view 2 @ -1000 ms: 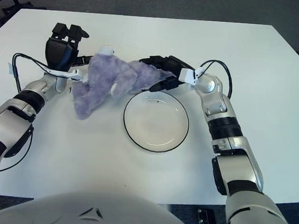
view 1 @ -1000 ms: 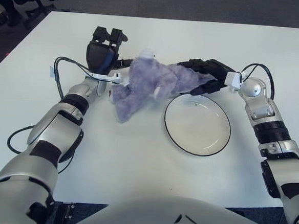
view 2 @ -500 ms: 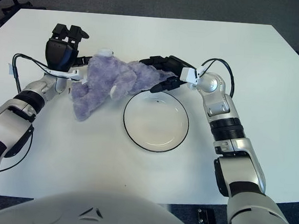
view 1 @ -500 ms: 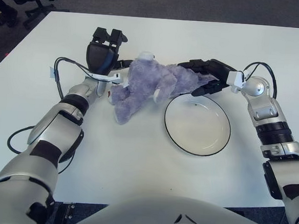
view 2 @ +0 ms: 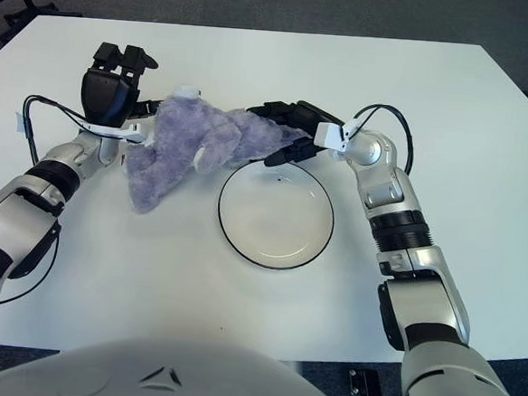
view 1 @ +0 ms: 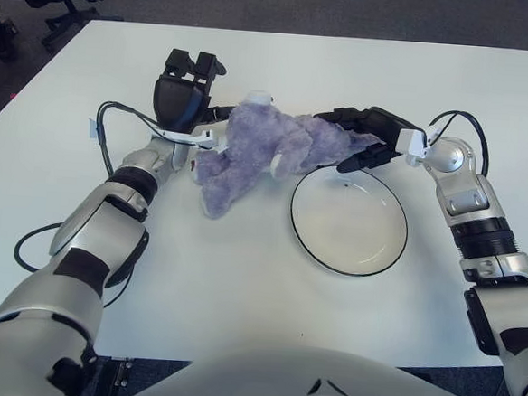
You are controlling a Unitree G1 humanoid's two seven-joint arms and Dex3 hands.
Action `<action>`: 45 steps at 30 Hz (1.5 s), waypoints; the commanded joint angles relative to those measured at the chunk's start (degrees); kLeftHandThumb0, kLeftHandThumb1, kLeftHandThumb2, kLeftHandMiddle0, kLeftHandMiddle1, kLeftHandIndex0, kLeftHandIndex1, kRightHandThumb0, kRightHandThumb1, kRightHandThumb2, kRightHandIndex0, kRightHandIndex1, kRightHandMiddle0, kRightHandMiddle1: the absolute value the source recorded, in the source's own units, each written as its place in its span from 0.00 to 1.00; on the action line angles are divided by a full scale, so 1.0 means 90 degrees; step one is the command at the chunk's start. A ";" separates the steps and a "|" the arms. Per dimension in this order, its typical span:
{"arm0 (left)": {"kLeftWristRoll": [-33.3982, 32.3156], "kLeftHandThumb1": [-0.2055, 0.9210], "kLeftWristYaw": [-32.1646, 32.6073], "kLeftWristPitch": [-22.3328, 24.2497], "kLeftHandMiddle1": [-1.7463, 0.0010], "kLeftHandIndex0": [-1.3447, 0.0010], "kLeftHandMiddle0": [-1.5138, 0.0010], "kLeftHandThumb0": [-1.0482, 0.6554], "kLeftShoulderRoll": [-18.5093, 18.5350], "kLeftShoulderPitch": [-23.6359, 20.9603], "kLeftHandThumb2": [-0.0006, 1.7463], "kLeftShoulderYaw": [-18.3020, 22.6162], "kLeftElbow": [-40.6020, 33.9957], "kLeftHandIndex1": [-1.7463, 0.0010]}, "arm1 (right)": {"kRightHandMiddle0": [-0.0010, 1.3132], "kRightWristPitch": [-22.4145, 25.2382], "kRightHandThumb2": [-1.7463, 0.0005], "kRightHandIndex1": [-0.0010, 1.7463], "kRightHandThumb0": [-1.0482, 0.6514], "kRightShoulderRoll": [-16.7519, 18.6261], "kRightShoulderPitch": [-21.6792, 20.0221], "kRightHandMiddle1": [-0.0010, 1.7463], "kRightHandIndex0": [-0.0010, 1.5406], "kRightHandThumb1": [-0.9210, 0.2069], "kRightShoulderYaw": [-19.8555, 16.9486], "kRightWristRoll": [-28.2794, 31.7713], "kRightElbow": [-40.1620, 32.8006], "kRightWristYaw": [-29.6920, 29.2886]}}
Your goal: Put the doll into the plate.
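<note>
My right hand [view 1: 363, 137] is open around the right end of the purple doll [view 1: 267, 148], fingers spread on either side of the plush just beyond the far-left rim of the plate [view 1: 349, 219]. My left hand [view 1: 182, 97] stands at the doll's left end; whether it holds the plush I cannot tell. The doll sprawls on the desk [view 1: 240, 278], still outside the plate. Risks, as I judge them: the soft body sags from a one-ended grip and drags, nudging the plate or draping over its rim
</note>
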 commanded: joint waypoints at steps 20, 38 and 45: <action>0.0176 1.00 0.0023 0.0083 0.15 0.90 0.72 0.61 0.0118 0.0419 0.23 -0.0005 -0.1003 0.08 | 0.32 -0.0544 0.85 0.01 0.28 0.0053 -0.0233 0.00 0.30 0.00 0.0380 -0.1048 0.0942 -0.1269; 0.0242 1.00 -0.0163 0.0080 0.16 0.90 0.72 0.61 0.0210 0.0700 0.23 0.0036 -0.1696 0.07 | 0.35 -0.1096 0.87 0.01 0.31 0.0147 -0.0398 0.01 0.33 0.00 0.0472 -0.1250 0.1613 -0.1896; 0.0241 1.00 -0.0269 0.0023 0.17 0.89 0.72 0.61 0.0233 0.0783 0.23 0.0043 -0.1867 0.07 | 0.36 -0.1228 0.88 0.01 0.32 0.0235 -0.0493 0.01 0.34 0.00 0.0516 -0.1353 0.1916 -0.2198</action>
